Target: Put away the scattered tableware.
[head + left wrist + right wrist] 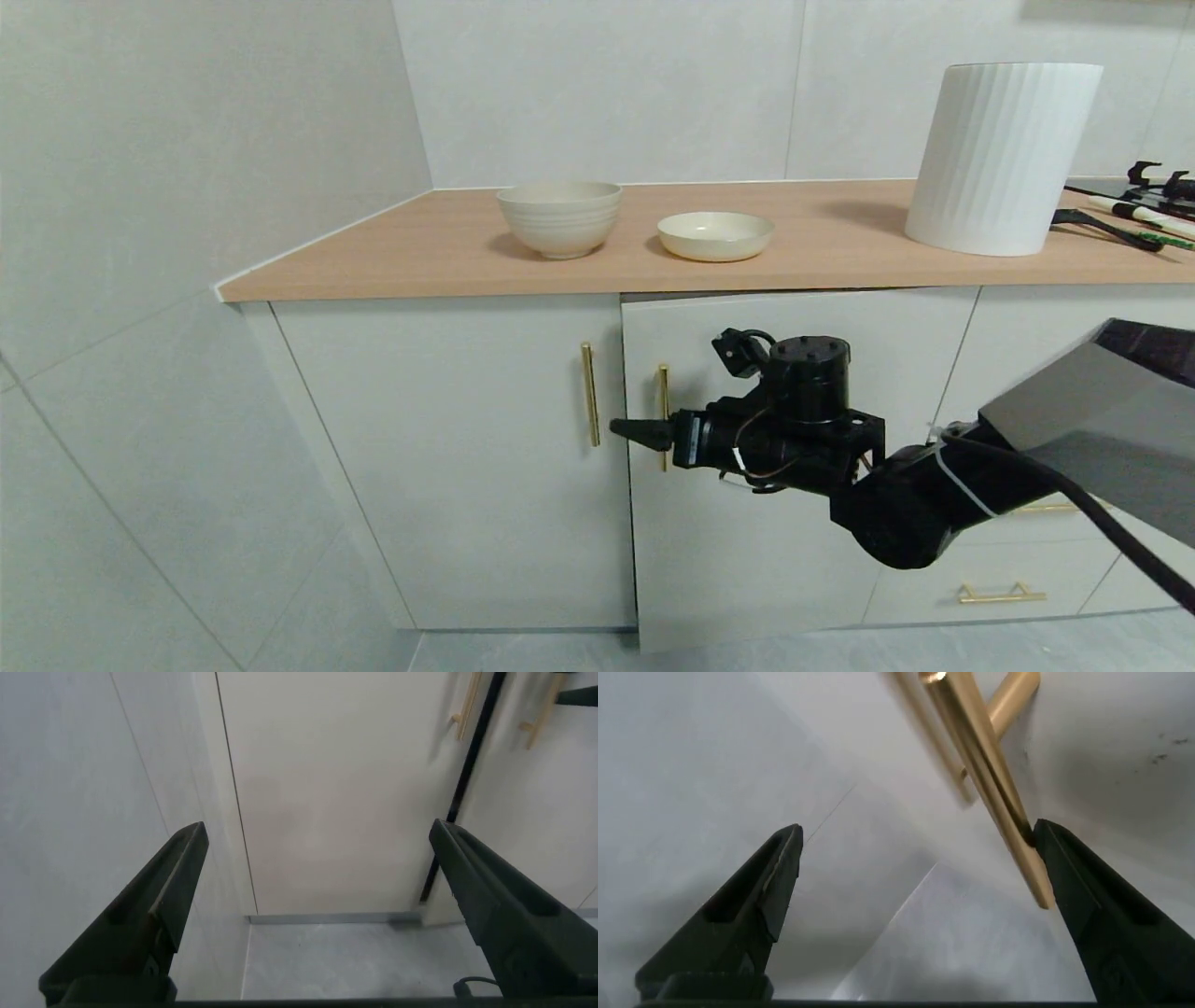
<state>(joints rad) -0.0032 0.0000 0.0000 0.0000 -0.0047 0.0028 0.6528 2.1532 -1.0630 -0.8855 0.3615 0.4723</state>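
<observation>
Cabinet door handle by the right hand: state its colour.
Shiny gold: the handle shows best in the right wrist view.

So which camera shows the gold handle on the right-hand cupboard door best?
The head view: the handle shows nearly whole on its door, the right gripper crossing it. The right wrist view shows a close-up stretch; the left wrist view, a far-off bit.

Beige ribbed bowl (559,217), cream dish (715,234), white fluted canister (1001,154), wood-grain countertop (420,252), gold door handle (589,393), black right claw (641,432)
</observation>
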